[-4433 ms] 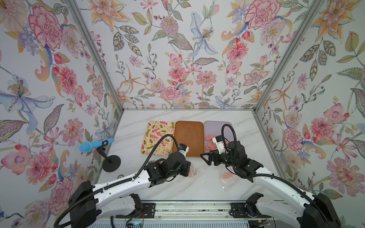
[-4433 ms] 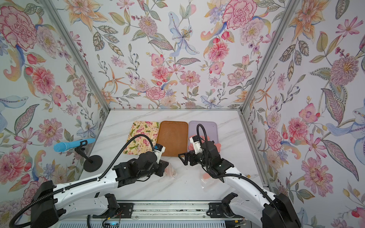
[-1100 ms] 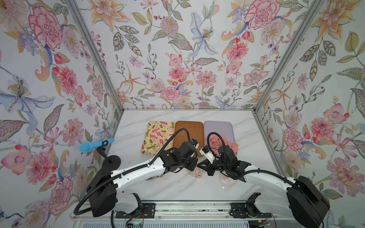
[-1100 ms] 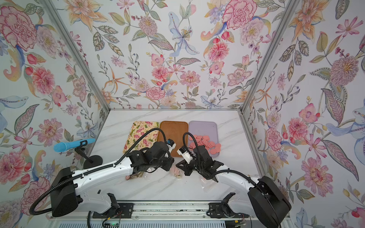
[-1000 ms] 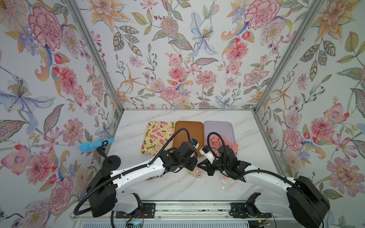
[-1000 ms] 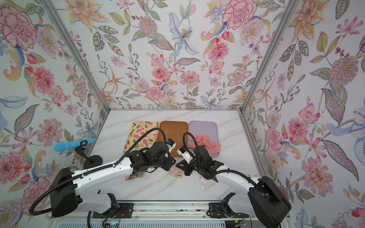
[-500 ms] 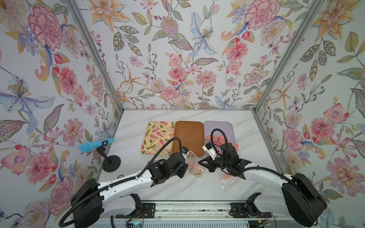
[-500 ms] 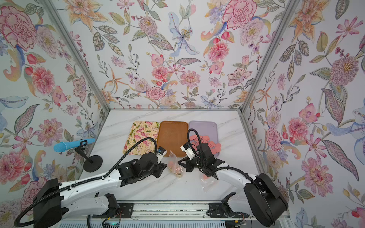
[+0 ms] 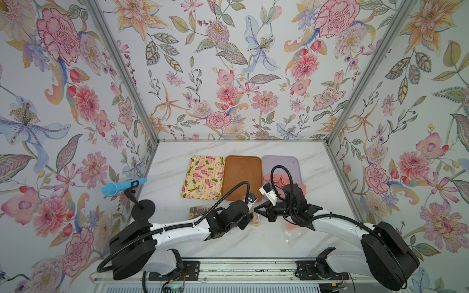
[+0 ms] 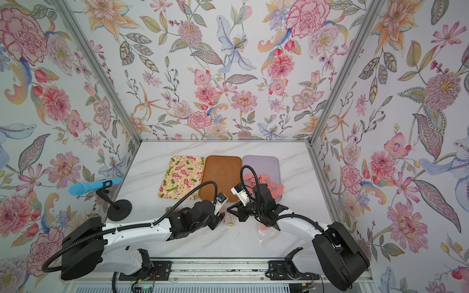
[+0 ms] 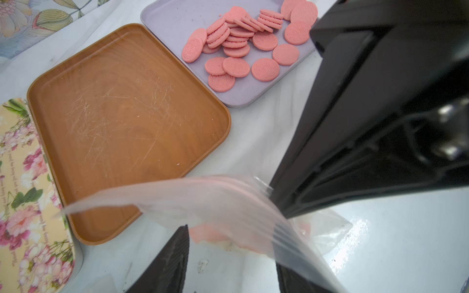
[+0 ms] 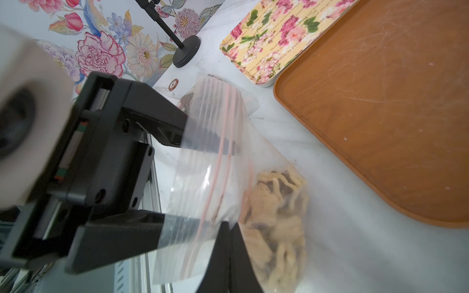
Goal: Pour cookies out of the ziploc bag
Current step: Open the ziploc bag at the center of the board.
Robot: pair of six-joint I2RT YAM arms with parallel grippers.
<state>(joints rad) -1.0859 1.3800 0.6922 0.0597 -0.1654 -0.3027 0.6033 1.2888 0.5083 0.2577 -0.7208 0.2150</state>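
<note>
Wider now, left end effector (image 12: pixel 224 186) open at ziploc bag (image 12: pixel 253 147); right end effector (image 12: pixel 228 229) closed on it

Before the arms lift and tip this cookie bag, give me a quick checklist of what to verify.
1. Right gripper pinching the ziploc bag rim: ok.
2. Left gripper jaws apart at the bag mouth: ok.
3. Zip seal fully parted: cannot tell.
4. Cookies inside, settled away from the mouth: ok.
5. Brown tray free of cookies: ok.
6. Bag over the tray: not ok, it rests on the table beside it.
</note>
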